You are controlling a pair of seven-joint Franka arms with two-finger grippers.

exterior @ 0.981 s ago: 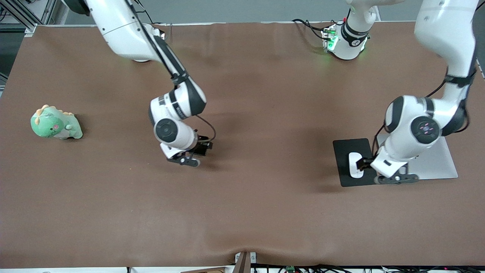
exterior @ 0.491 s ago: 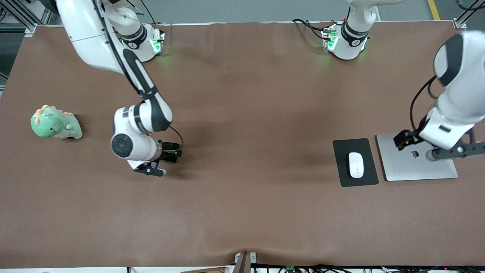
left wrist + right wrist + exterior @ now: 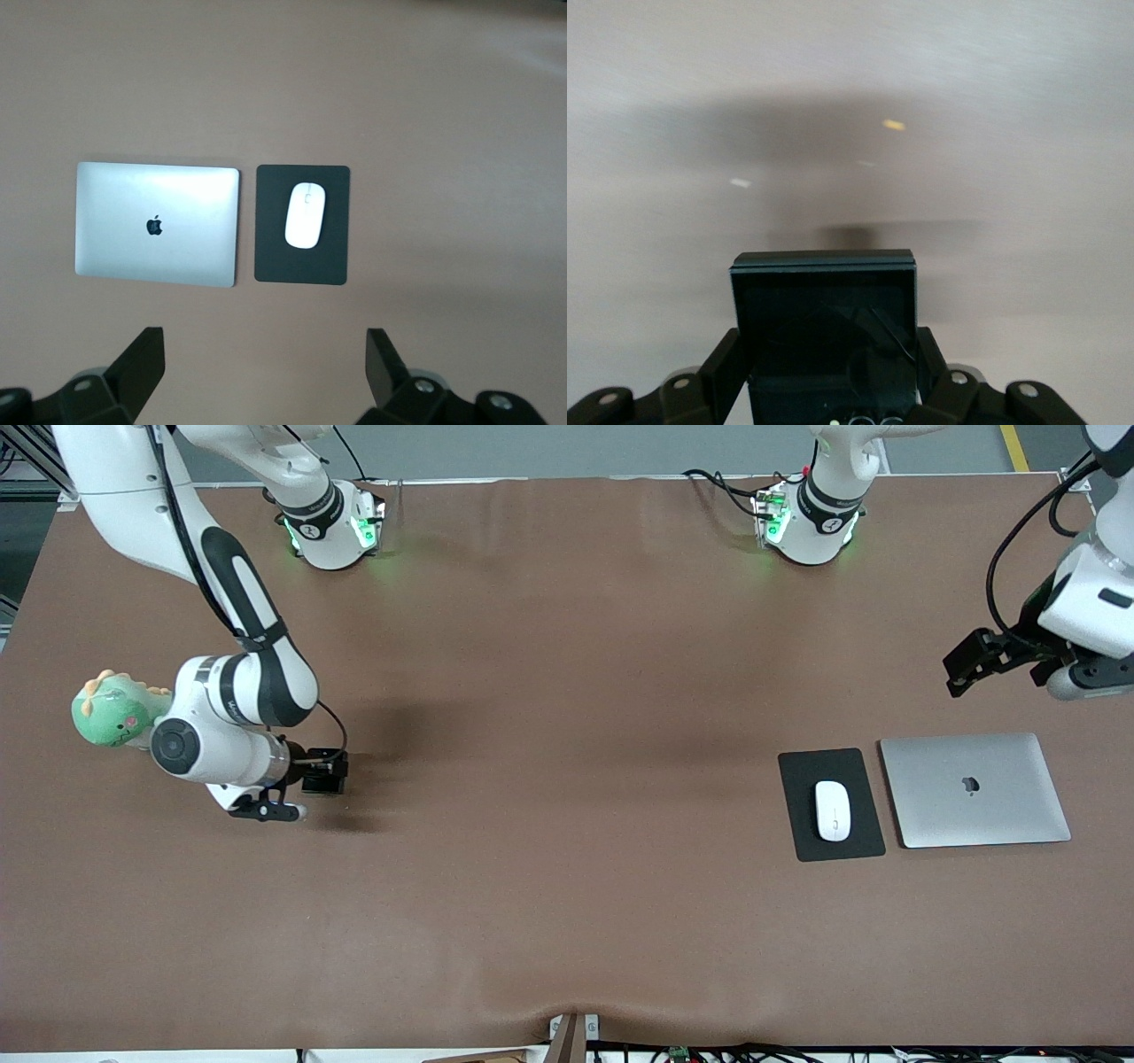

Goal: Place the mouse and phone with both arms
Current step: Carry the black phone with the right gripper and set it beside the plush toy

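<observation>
Front view: the right arm's tool hangs low over the brown desk toward the right arm's end, its fingers closed on the black phone, which juts out from the wrist. A green plush dinosaur sits on the desk just beside that arm's wrist, partly hidden by it. The left arm's tool is raised over bare desk at the left arm's end, empty, with its fingers spread. Below it in this view, nearer the camera, lie a closed silver laptop and, just beside it, a black mouse pad. The white mouse rests on the pad, well apart from the left tool.

Left wrist view: the left tool looks straight down on the desk. Its two fingers stand wide apart with nothing between them. Ahead of the fingertips lie the laptop and the pad side by side, not quite touching, with the mouse lying lengthwise on the pad's middle.

Right wrist view: the right tool grips the phone by its two side edges, one finger pressed to each. The phone's glossy face fills the space between them, its free end pointing out over the blurred desk, where a dark shadow spreads.
</observation>
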